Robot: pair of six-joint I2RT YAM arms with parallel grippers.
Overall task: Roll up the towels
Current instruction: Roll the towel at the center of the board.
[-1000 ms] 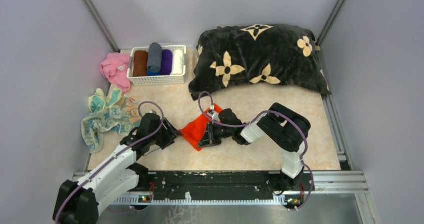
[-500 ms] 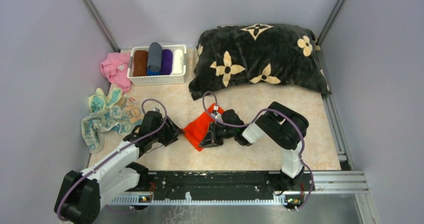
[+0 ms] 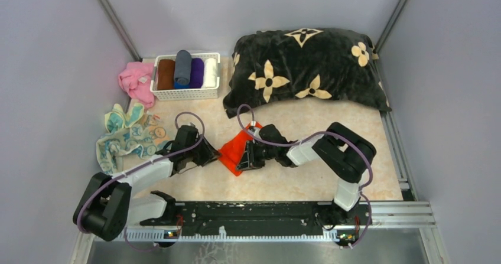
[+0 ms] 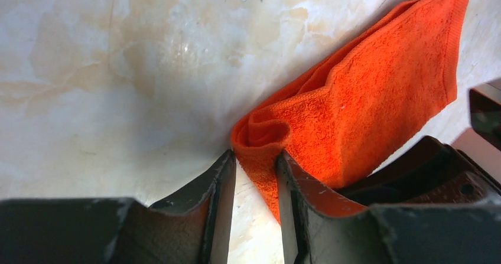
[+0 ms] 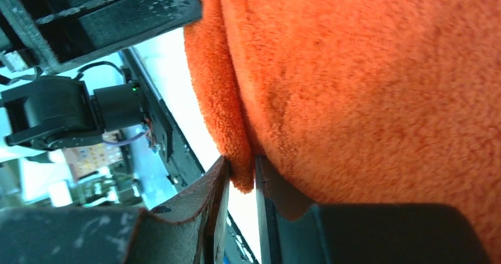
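Observation:
The orange-red towel (image 3: 234, 149) lies folded mid-table between both arms. My left gripper (image 3: 211, 155) reaches it from the left. In the left wrist view its narrowed fingertips (image 4: 255, 155) pinch the towel's curled corner (image 4: 263, 135). From the right, my right gripper (image 3: 243, 157) holds the towel's near edge. In the right wrist view that gripper (image 5: 241, 165) has a thick hem (image 5: 239, 157) filling the slim gap between its jaws. A teal circle-print towel (image 3: 133, 139) and a pale yellow one (image 3: 116, 118) lie crumpled at the left.
A white basket (image 3: 158, 90) with several rolled cloths stands at the back left, a pink cloth (image 3: 136, 81) beside it. The big black cushion with cream flowers (image 3: 307, 69) fills the back right. Metal rails (image 3: 396, 152) edge the table.
My left arm has stretched right to the towel and its jaws have narrowed onto the curled corner. The right gripper's jaws have eased slightly apart while staying on the hem.

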